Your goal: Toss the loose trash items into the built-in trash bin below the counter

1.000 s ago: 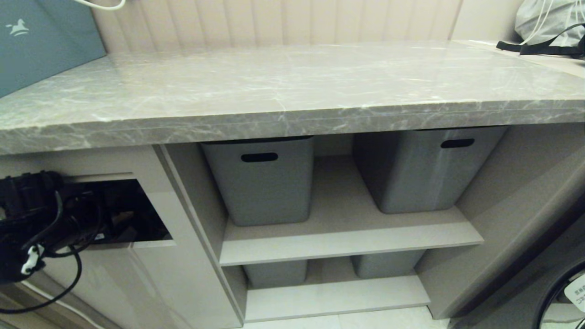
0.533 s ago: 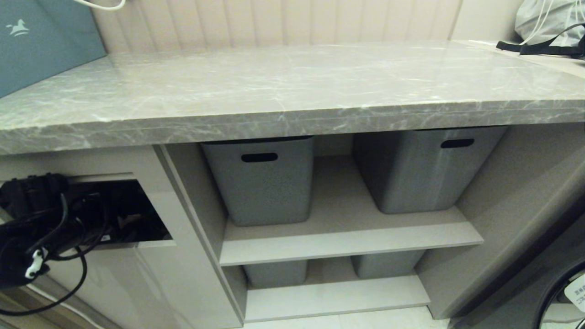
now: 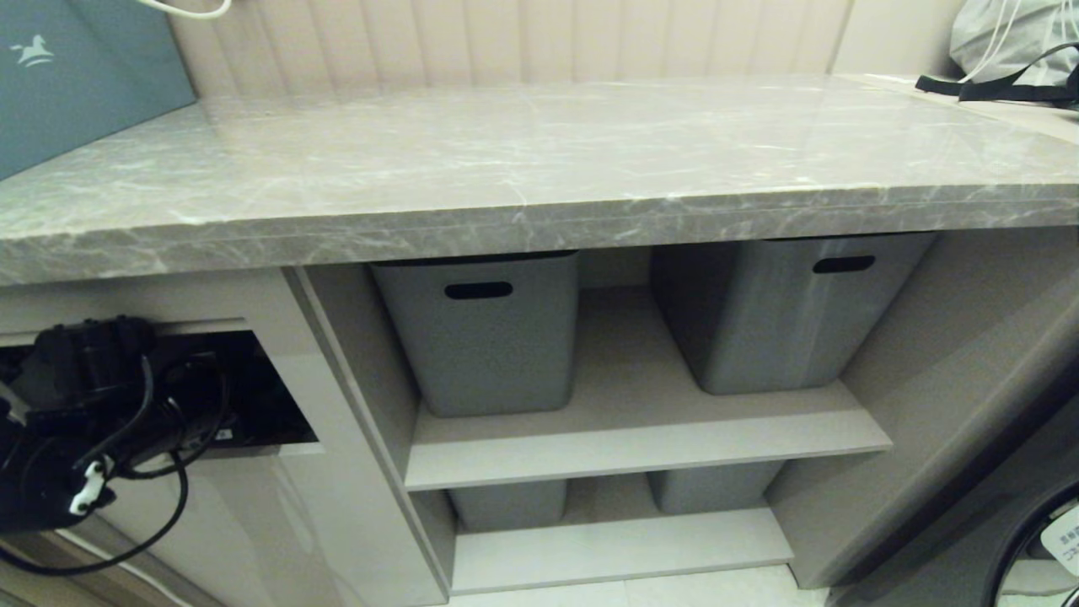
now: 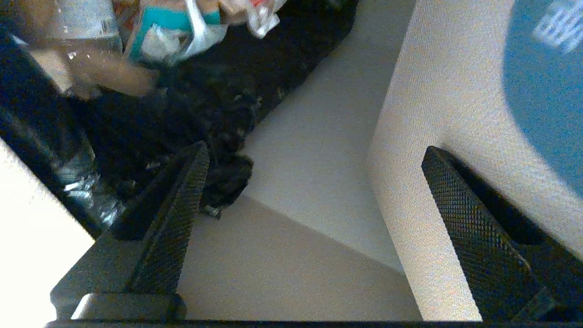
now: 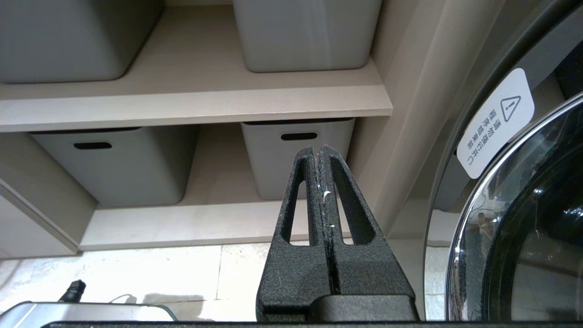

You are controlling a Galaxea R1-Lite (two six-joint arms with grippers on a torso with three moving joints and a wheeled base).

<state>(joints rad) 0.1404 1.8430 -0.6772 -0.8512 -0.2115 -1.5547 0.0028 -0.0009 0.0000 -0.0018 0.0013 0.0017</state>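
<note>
**Reaching Into the Bin Opening Under the Counter**

Sitting at the far left of the head view, the teal box (image 3: 76, 80) with its white horse logo stands on the end of the counter (image 3: 539, 169), a grey marble-patterned slab with white veining and a thick front edge. Below that end, the built-in trash bin (image 3: 278, 506) shows as a beige cabinet front with its rectangular opening dark and uncovered. The left gripper (image 4: 314, 182) is at that opening, the black arm and its looped cables covering the left part of the hole. In the left wrist view its two textured fingers (image 4: 177, 223) stand far apart with nothing between them. Past them lie the pushed-in beige flap (image 4: 428, 114) with part of a blue sticker (image 4: 546, 86), and the dark bin interior, where a heap of trash (image 4: 173, 32) sits: teal-and-white packaging, white scraps and some tan material. Whether the two paper scraps are in that heap I cannot tell; none lie on the counter top.

Further right, open beige shelves (image 3: 641, 447) hold four grey tubs (image 3: 485, 337) with slot handles, two above and two below. On the counter's far right end rests a grey bag (image 3: 1011, 42) with black straps.

At the right, the right gripper (image 5: 321, 152) hangs low before the lower shelf, its fingers pressed together and empty, beside a round glass appliance door (image 5: 524, 218) bearing a white warning label (image 5: 496, 120).
</note>
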